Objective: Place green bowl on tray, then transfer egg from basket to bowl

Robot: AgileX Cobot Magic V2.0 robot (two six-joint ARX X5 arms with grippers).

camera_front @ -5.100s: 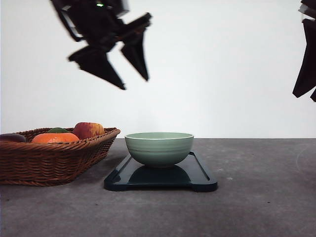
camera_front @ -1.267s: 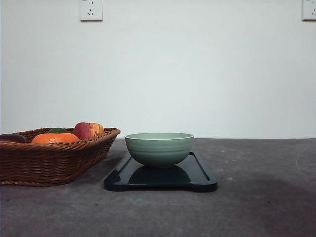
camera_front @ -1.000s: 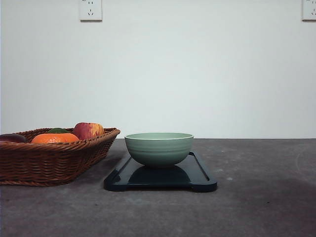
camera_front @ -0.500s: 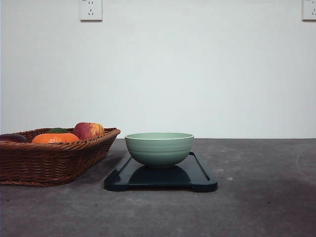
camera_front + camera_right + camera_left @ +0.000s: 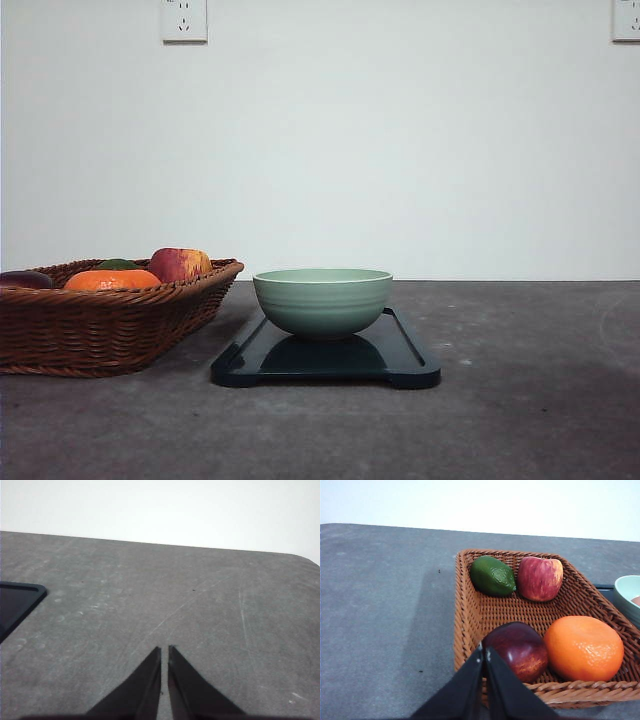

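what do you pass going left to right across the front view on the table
basket → green bowl, sitting on the tray → bare grey table

We see the green bowl [image 5: 322, 301] standing upright on the tray [image 5: 405, 362], which lies on the grey table [image 5: 520, 400]. Just beside the tray, to the left, sits the basket [image 5: 110, 325], and over its rim show an orange [image 5: 111, 279] and an apple [image 5: 179, 264]. Two wall sockets [image 5: 184, 20] sit high on the white wall.
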